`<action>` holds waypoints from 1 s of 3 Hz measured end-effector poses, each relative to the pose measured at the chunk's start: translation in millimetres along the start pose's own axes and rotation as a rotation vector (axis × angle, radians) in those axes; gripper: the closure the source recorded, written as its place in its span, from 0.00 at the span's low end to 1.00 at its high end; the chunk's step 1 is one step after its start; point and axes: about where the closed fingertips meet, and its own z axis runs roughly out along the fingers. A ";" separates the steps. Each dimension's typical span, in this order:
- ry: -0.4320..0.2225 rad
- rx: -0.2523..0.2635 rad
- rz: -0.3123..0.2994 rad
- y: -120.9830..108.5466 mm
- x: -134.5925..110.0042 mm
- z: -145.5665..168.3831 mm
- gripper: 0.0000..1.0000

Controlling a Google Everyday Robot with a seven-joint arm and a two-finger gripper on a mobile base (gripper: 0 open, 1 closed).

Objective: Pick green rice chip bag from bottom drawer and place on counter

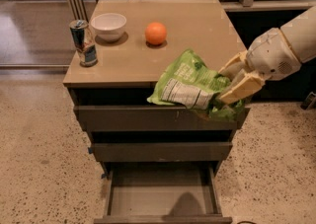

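Single white arm (298,33) in from right edge, sloping down-left. Bulky rounded wrist housing (271,55) at mid-right. Gripper (224,86) pointing left, just off front right corner of counter (197,25), about level with its top. Two tan fingers (241,87), one upper and one lower, clamped on right end of green rice chip bag (185,77). Bag held in air.

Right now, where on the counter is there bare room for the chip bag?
Bare: the counter right of the orange, and the front strip between can and green rice chip bag. Crowded: left side, with can and bowl. The claw grips the bag over the front-right edge.
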 end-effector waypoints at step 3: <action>0.011 0.082 0.028 -31.6 -15.4 -15.3 1.00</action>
